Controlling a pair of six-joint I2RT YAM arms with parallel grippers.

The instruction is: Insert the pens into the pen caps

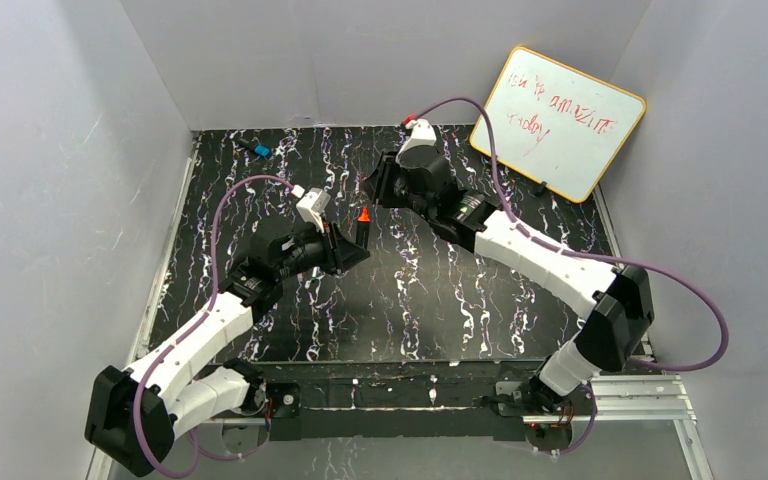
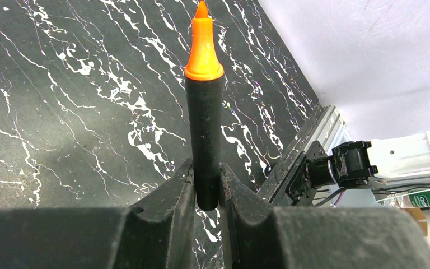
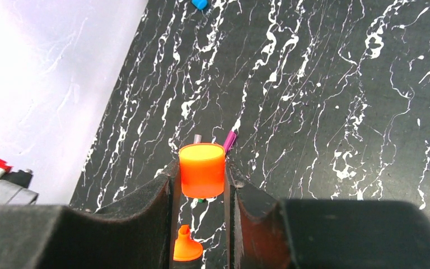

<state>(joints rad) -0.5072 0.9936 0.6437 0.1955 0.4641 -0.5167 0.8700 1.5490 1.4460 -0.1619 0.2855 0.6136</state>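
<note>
My left gripper (image 2: 206,188) is shut on the lower end of a short black marker (image 2: 204,140), which stands up out of the jaws with its orange-red end (image 2: 203,45) pointing away. In the top view the marker (image 1: 363,222) sits mid-table between both grippers. My right gripper (image 3: 201,182) is shut on a bright orange pen cap (image 3: 201,170), gripped by its sides. The marker's orange end (image 3: 187,247) shows just below the cap, apart from it. Behind the cap, the end of a pink-purple pen (image 3: 229,140) and a pale slim end (image 3: 197,138) lie on the table.
A small black piece with a blue end (image 1: 260,150) lies at the far left of the black marbled table (image 1: 440,300). A whiteboard (image 1: 557,120) leans against the right wall. Grey walls close in on three sides.
</note>
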